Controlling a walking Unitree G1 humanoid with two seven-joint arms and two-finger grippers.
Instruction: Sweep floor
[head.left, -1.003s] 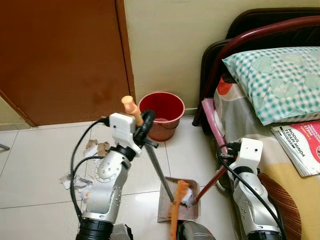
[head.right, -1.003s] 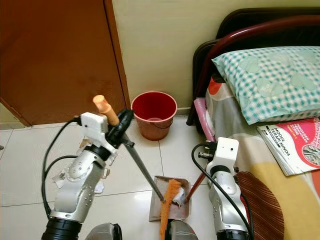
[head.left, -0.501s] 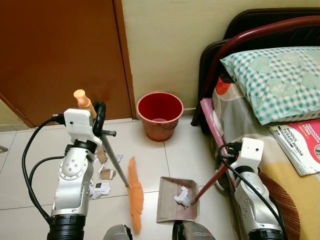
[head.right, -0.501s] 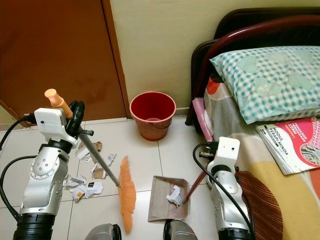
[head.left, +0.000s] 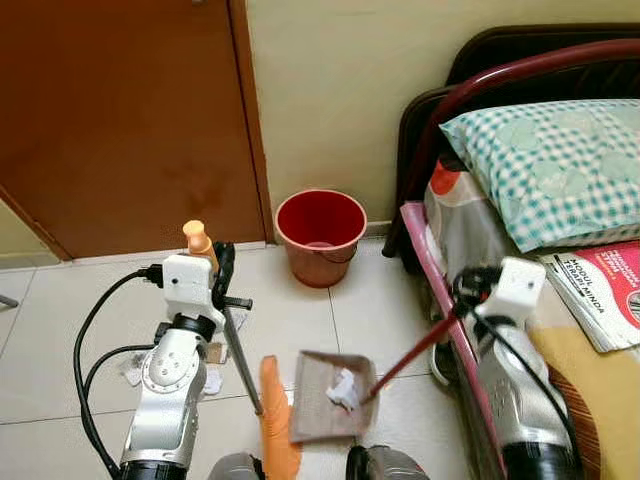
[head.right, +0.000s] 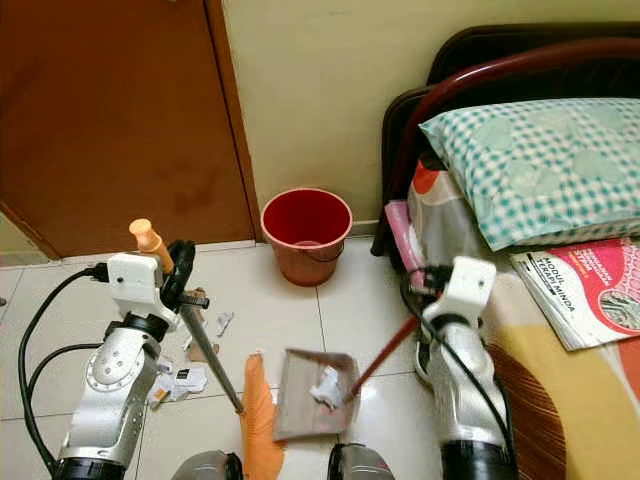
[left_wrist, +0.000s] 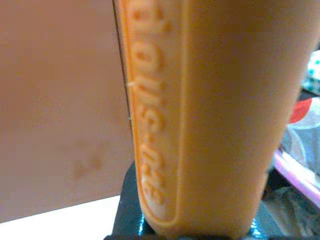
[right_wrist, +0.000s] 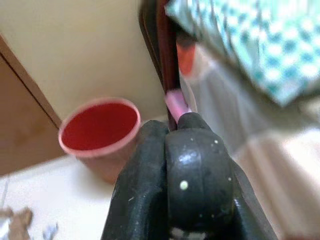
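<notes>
We see the left gripper (head.left: 222, 272) with its fingers clamped around the upper part of the broom (head.left: 278, 425), whose orange handle grip (left_wrist: 210, 115) sticks up above the wrist and whose grey shaft slants down to the orange bristle head resting on the white tiled floor (head.left: 60, 330). The bristles lie just beside the near left edge of the dustpan (head.left: 322, 397). Our right gripper (head.left: 468, 290) has its fingers closed on the top of the dustpan's red handle (head.left: 410, 347), which runs down at an angle to the pan; the pan looks tilted, and whether it is touching the floor we cannot tell. A crumpled white scrap of paper (head.left: 343, 388) sits inside it. More scraps of paper and cardboard (head.right: 185, 375) lie scattered on the floor beside the left arm. A red bucket (head.left: 321, 236) stands against the yellow wall, between the brown door (head.left: 120, 120) and the dark bed frame (head.left: 440, 110). On the bed lie a green checked pillow (head.left: 550, 175) and a red and white booklet (head.left: 605, 295).
</notes>
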